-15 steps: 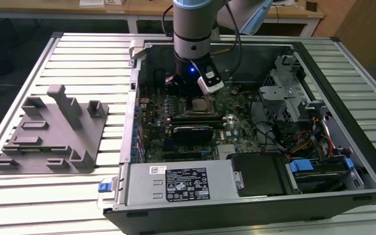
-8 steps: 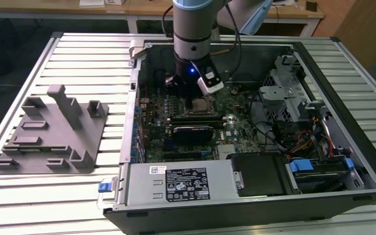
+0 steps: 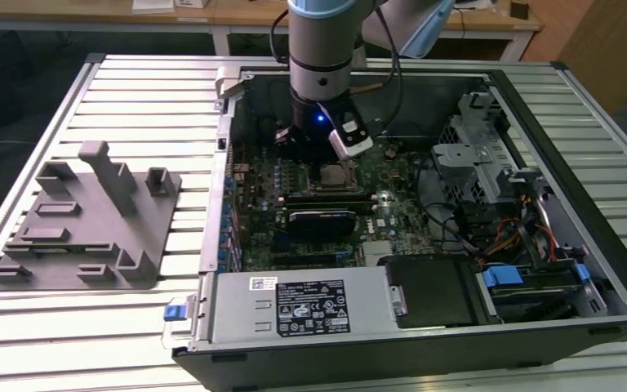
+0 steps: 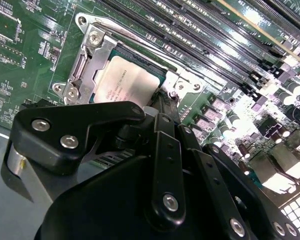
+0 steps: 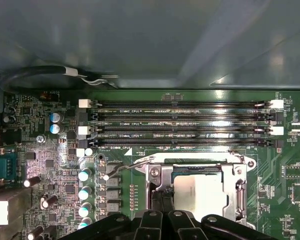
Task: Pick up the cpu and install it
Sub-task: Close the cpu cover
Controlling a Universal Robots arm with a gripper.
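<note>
I have the arm reaching down into the open computer case (image 3: 607, 273), which lies on its side on the slatted metal table (image 3: 128, 90). The gripper (image 3: 316, 155) is low over the green motherboard (image 5: 290, 200). In the first wrist view the cpu (image 5: 202, 192) lies flat in its socket, silvery top plate up, with the silver socket frame (image 5: 236, 172) around it on all the sides I can see. The second wrist view shows the same cpu (image 4: 122, 82) sitting square and level inside that frame. The gripper (image 5: 163, 195) looks clenched to me: the two dark fingers (image 5: 157, 200) run side by side with barely a seam between them, and nothing is held in them. Their tips sit over one side of the socket frame, just beside the edge of the cpu. I cannot tell whether they actually touch the chip or the frame. A thin wire lever (image 5: 125, 167) sticks out from a corner of the socket. Four memory slots (image 5: 180, 122) run parallel along one side of the socket. In the exterior view the grey fixture block (image 3: 85, 220) sits on the table at the exterior view's left, well apart from the case, and the power supply (image 3: 303, 302) fills the case's near corner.
</note>
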